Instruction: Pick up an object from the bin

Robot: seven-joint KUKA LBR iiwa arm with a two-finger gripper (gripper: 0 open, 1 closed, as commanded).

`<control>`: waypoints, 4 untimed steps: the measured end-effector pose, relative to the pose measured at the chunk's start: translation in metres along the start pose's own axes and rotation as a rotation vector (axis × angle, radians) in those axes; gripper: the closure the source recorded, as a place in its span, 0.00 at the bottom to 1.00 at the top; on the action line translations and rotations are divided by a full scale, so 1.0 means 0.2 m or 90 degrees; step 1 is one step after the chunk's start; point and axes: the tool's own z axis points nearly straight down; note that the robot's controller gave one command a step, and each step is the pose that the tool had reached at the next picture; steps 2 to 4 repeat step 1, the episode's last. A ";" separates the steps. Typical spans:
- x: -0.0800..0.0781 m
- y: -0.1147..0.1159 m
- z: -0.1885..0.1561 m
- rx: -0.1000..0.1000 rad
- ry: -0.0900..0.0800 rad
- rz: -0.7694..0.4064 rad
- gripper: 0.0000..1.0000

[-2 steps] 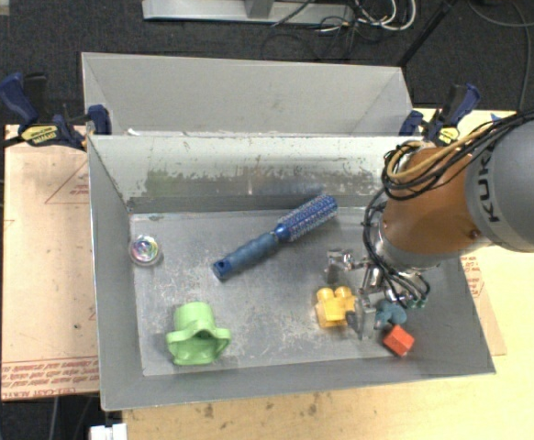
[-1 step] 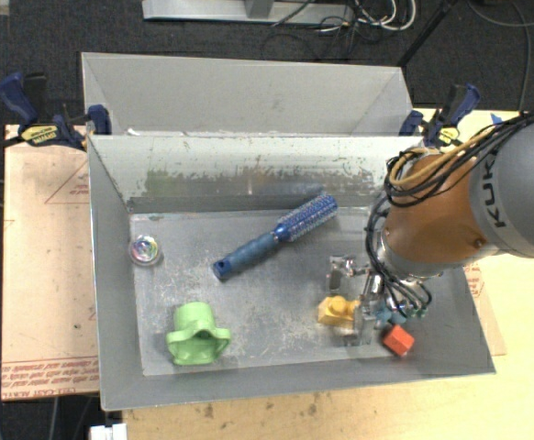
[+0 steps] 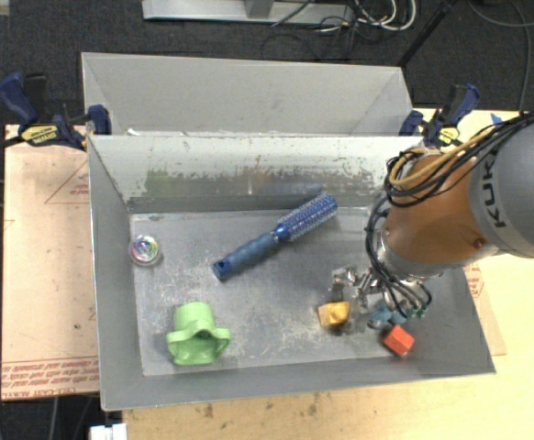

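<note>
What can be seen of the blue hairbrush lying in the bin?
The blue hairbrush looks like plastic: a round, bristled head on a slimmer, straight handle. It lies flat on the bin's grey floor, slanted, with the head up near the back wall and the handle end pointing down-left. Nothing else touches it; the gripper is apart, to its lower right.
</note>
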 end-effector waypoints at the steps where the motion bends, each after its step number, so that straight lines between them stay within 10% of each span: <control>1: 0.00 0.06 -0.66 0.001 -0.007 0.065 1.00; 4: 0.00 0.06 -0.66 0.001 -0.007 0.065 1.00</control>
